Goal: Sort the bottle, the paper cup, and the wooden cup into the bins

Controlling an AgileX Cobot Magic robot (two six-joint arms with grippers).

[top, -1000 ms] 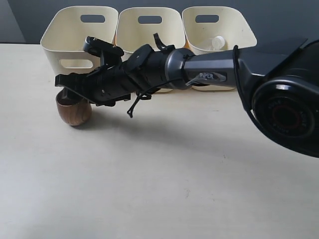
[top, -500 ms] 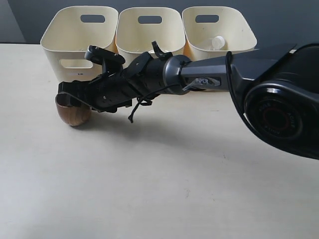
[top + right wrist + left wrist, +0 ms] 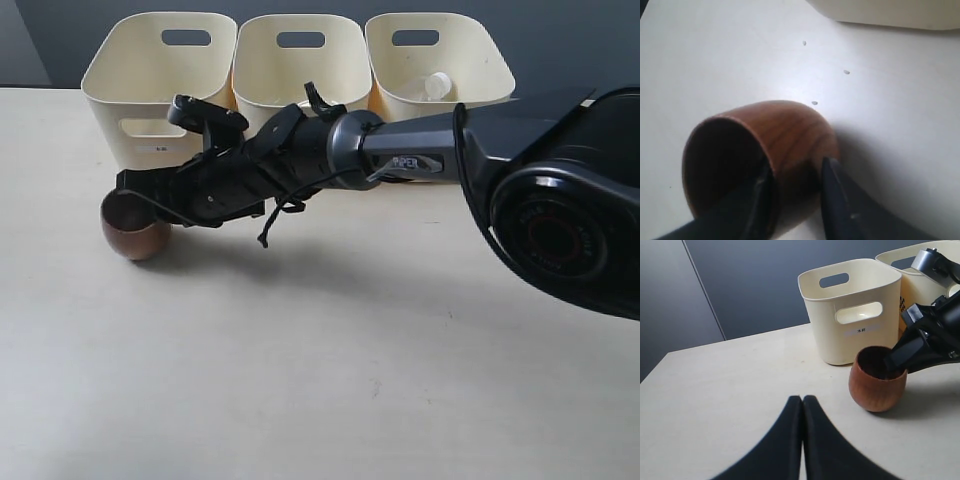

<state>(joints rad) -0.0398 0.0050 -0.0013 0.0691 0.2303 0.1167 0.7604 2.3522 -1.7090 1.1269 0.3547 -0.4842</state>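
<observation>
- Black and narrow, the right gripper (image 3: 795,167) is closed to a small gap across the wall of the wooden cup (image 3: 785,125). One finger sits inside the mouth and the other presses the outer side.
- The grip is on the rim only, not around the body. The cup looks tipped, its mouth turned away from the arm, with its rounded base at or just off the table (image 3: 350,400); which, I cannot tell.
- The left gripper (image 3: 802,430) is pressed shut on nothing and sits high over the table, well away from the cup.
- The left-hand bin (image 3: 100,80) stands just behind the cup. It has a small label (image 3: 858,331) on its front.
- The bottle (image 3: 435,87) already lies in the right-hand bin (image 3: 490,60). The paper cup shows in no view.
- The step in hand is probably lifting the cup into the left-hand bin.
- A rim pinch lets a heavy, round cup swing, so I would keep the squeeze firm and raise it slowly.
- The base should clear the bin's front rim before moving across.
- Let go only once the cup is well inside, with the mouth held fairly level so it cannot catch the wall.
</observation>
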